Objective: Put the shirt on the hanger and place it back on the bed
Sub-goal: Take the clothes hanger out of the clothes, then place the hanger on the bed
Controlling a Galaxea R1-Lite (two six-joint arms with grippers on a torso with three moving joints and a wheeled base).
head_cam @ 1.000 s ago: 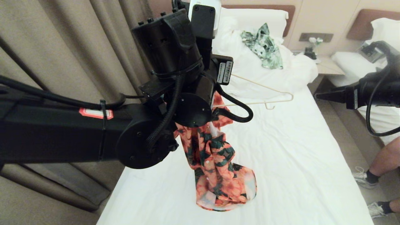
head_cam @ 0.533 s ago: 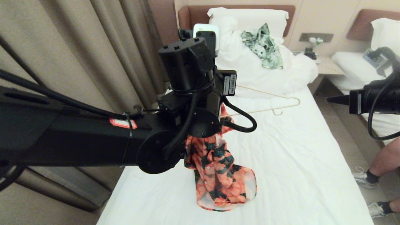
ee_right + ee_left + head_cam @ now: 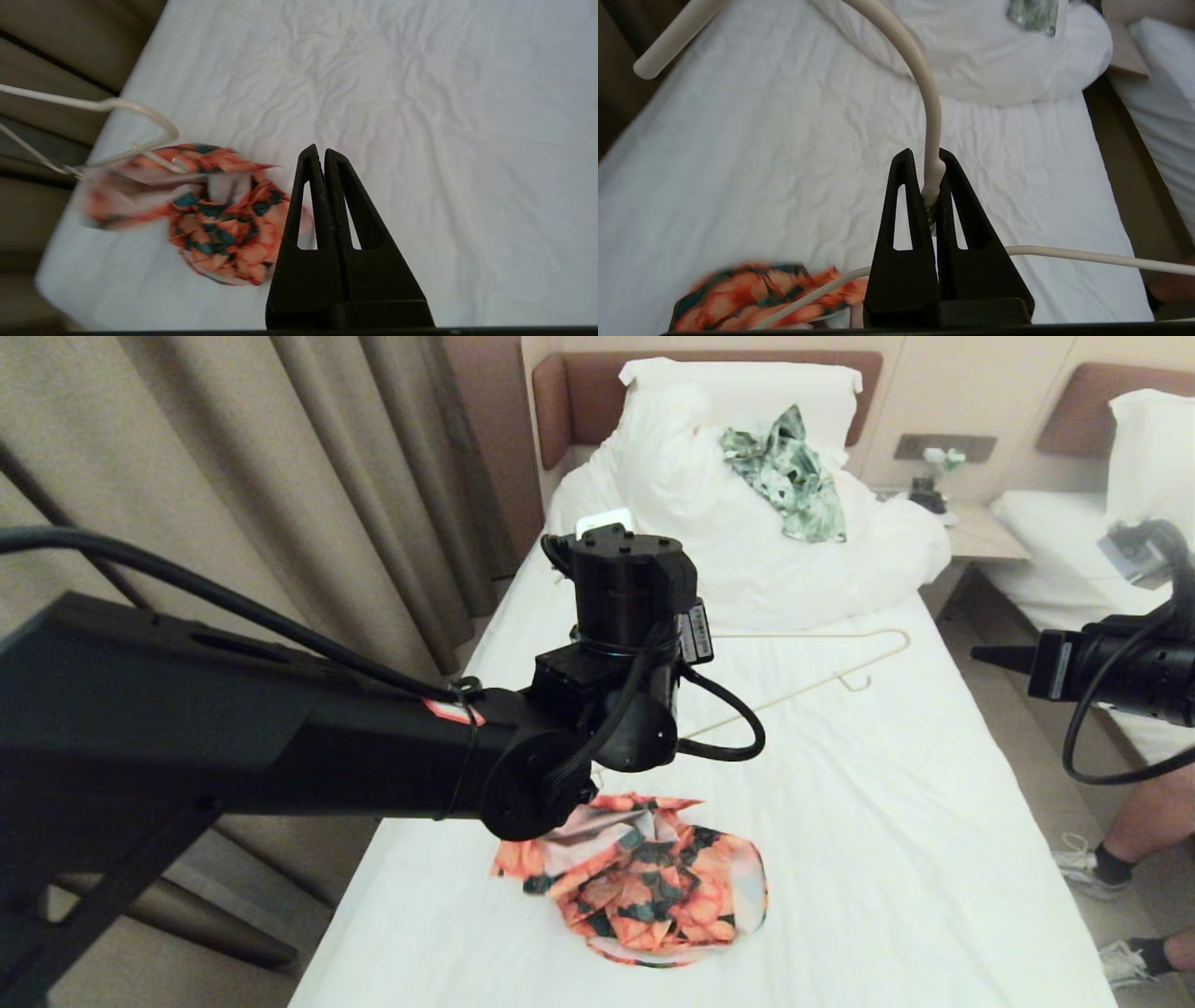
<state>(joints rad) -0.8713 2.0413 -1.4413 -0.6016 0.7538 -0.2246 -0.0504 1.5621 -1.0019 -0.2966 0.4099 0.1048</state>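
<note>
The flowered shirt (image 3: 653, 887) lies in a crumpled heap on the bed (image 3: 887, 821), near its left edge. My left gripper (image 3: 930, 179) is shut on the neck of the cream wire hanger (image 3: 822, 635), just below its hook, and holds it low over the shirt. The hanger's right end sticks out bare. Its other end passes over the shirt (image 3: 752, 298), and I cannot tell whether cloth hangs on it. My right gripper (image 3: 321, 156) is shut and empty, out past the bed's right side. From there I see the shirt (image 3: 219, 219) and a hanger (image 3: 140, 109) corner.
A green-and-white leaf-print garment (image 3: 789, 476) lies on the bunched duvet by the pillow. Curtains (image 3: 233, 476) hang close along the bed's left side. A nightstand (image 3: 980, 537) and a second bed (image 3: 1055, 532) stand at the right, where a person's legs (image 3: 1139, 831) show.
My left arm has come down with the hanger. The shirt, which hung in a long column, has collapsed into a heap on the sheet. The right arm drew back slightly to the right.
</note>
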